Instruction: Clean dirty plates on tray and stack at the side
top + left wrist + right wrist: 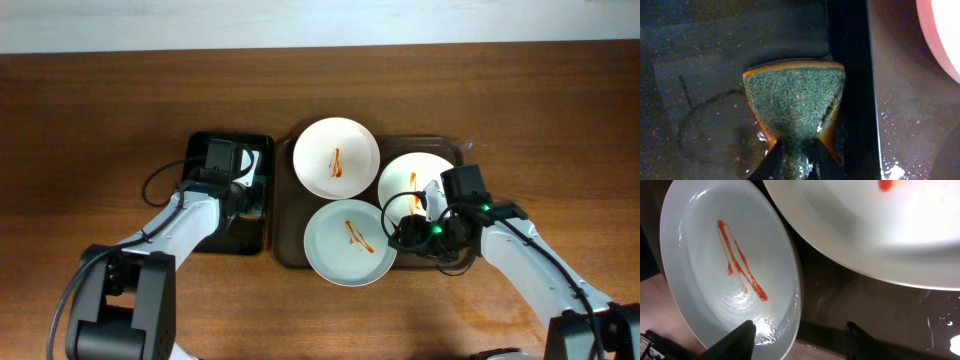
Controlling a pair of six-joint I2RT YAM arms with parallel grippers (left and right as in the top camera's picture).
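- Front plate [348, 245]: lies in the near part of the tray [290, 225], with the streak [737, 262] uncleaned in its middle.
- Far plate [337, 157] and right plate [415, 178] lie behind it on the same tray, both streaked. The right plate sits close to the front plate's rim; I cannot tell if they touch.
- The front plate's right rim lies between the fingers of the right gripper [802, 340]. One finger is over the plate's bowl and the other is over bare tray. The jaws are part open and hold nothing.
- The streak's long axis runs diagonally, and its thicker end points toward those fingers.
- Left gripper [250, 195]: over the black tray [250, 240], left of the tray and apart from every plate. It is clamped on a sponge [795, 100], pinched to a waist, green scouring face toward the wrist camera.
- Judgement: the right arm is nearer and looks set to take the rim. The sponge has to travel right, over the tray's rim, to reach the streak.
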